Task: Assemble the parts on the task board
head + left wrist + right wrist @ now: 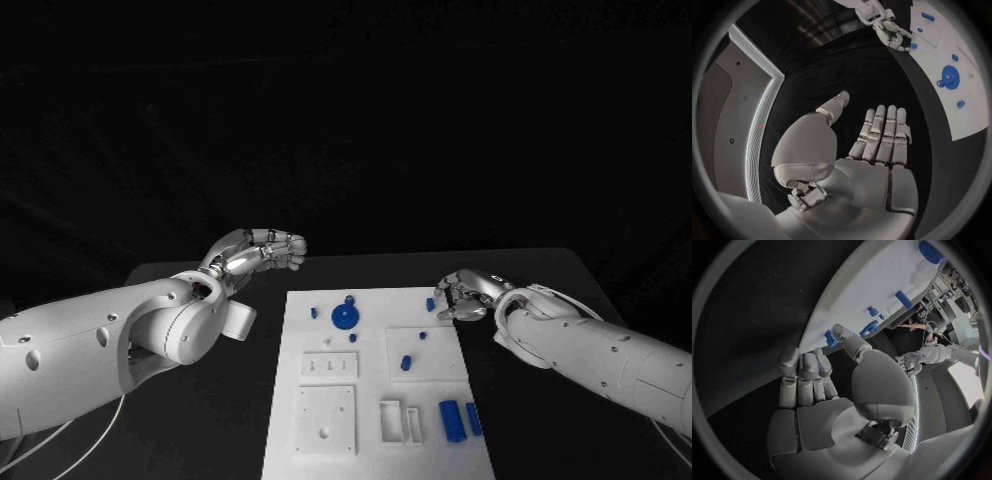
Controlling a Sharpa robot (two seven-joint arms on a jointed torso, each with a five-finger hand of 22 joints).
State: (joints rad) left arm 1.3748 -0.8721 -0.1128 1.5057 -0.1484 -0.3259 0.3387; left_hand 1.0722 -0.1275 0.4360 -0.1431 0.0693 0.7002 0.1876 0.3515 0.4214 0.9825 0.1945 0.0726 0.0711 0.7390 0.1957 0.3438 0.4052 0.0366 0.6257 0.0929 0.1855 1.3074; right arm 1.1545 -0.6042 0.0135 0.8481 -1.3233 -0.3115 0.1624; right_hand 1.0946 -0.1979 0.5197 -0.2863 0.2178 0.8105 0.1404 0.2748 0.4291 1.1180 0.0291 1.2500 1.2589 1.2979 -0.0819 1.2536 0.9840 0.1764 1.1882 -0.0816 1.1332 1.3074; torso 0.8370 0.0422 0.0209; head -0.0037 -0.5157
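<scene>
Looking from the left, I see my left hand (264,250) up over the black table (202,275), beside the far left corner of the white board (378,385). It holds nothing, and its fingers (882,132) are straight and spread from the thumb. On the board, a blue round gear (346,316) sits near the far end, small blue pieces (405,362) lie in the middle, and two blue bars (460,417) lie near me. My right hand (464,295) is at the board's far right edge, fingers curled. I cannot tell if it grips the small blue piece (830,338) by its thumb.
</scene>
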